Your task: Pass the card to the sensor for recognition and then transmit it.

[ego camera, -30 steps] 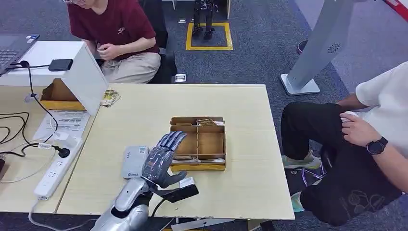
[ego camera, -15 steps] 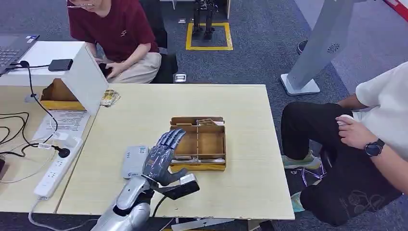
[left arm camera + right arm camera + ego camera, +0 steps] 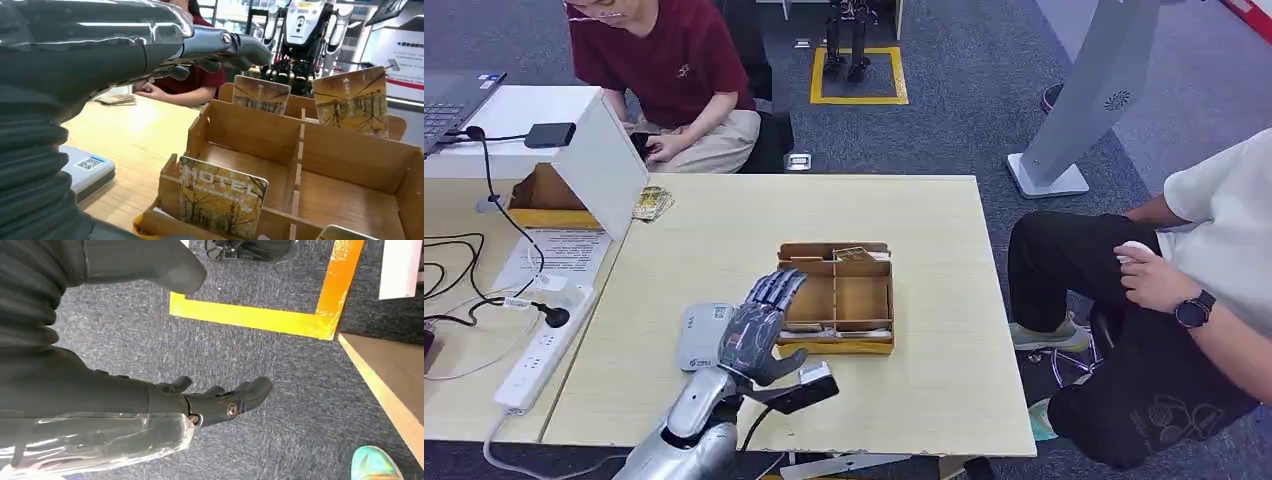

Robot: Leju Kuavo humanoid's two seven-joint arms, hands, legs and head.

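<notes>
Left wrist view: yellowish tree-printed card (image 3: pixel 222 203), seemingly upright.

A wooden divided box (image 3: pixel 837 300) sits mid-table holding hotel cards: one (image 3: pixel 222 197) with autumn trees stands upright in the near left slot, two more (image 3: pixel 260 93) (image 3: pixel 354 100) upright along the far wall. A grey card reader (image 3: pixel 701 336) lies flat just left of the box.
</notes>
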